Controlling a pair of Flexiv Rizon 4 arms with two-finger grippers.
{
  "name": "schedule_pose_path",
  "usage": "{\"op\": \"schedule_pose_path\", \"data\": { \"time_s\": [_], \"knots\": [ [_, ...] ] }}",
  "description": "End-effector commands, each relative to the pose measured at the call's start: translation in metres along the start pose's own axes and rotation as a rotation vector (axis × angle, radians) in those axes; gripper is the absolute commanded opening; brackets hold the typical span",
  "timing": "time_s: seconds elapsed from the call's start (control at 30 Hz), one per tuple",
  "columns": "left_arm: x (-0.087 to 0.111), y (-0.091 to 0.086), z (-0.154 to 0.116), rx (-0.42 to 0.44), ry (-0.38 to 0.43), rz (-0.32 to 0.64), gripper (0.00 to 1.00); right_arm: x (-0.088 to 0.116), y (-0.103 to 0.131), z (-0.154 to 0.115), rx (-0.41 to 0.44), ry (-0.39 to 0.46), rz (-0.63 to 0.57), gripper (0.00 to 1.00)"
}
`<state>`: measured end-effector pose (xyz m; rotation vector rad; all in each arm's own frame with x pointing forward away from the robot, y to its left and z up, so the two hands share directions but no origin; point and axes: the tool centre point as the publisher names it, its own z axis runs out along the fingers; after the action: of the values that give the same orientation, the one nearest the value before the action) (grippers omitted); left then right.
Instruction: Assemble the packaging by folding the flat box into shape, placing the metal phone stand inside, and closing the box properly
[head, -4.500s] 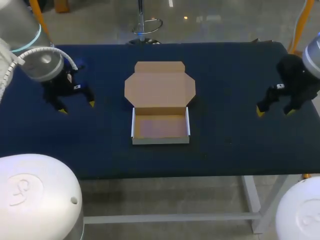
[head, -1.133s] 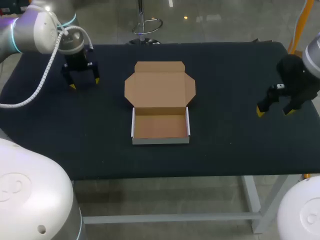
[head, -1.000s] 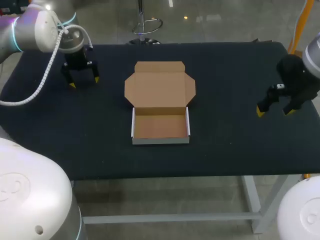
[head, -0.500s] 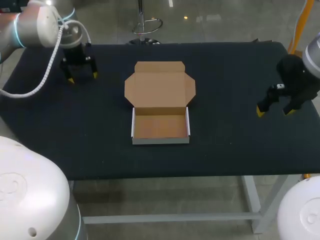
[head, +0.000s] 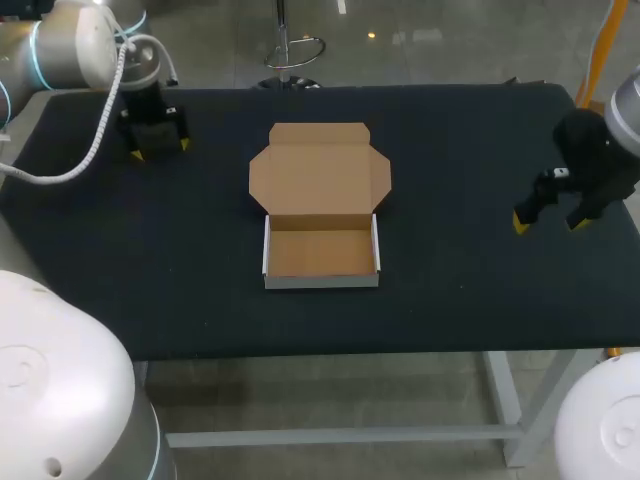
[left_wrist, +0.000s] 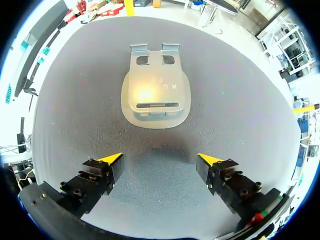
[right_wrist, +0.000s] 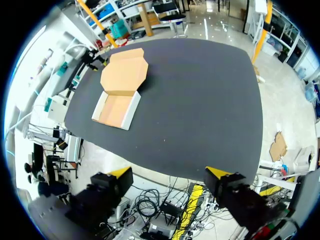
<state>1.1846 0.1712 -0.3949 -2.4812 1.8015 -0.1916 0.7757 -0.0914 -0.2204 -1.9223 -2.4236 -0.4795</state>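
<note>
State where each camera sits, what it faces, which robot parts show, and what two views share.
Head view: above, behind, facing down at the dark table; left gripper, right gripper show.
Left wrist: faces the silver metal phone stand beyond its open fingers.
Right wrist: faces across the table past its open fingers.
Shared: head and right wrist views show the open brown cardboard box.

White arms (head: 68, 45); black, yellow-tipped tools (head: 158, 150) (head: 548, 222)

Dark-topped table (head: 450, 300), carrying at centre one open cardboard box (head: 320, 250), lid flap spread flat toward 12 o'clock, and one metal phone stand (left_wrist: 155, 92) lying flat toward 10 o'clock.
</note>
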Motion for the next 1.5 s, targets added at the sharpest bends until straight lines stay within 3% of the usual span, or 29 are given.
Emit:
{"op": "schedule_pose_path", "data": {
  "time_s": [0.03,1.07,1.5],
  "knots": [
    [0.001,-0.01,0.005,-0.014,-0.007,0.001,1.0,0.0,0.0,-0.002,0.004,-0.001,0.0,1.0],
    [0.0,-0.049,0.01,0.008,-0.024,0.003,1.0,0.0,0.0,-0.002,0.004,-0.001,0.0,1.0],
    [0.003,-0.063,0.013,0.015,-0.026,0.0,0.94,0.0,0.0,-0.002,0.004,-0.001,0.0,1.0]
  ]
}}
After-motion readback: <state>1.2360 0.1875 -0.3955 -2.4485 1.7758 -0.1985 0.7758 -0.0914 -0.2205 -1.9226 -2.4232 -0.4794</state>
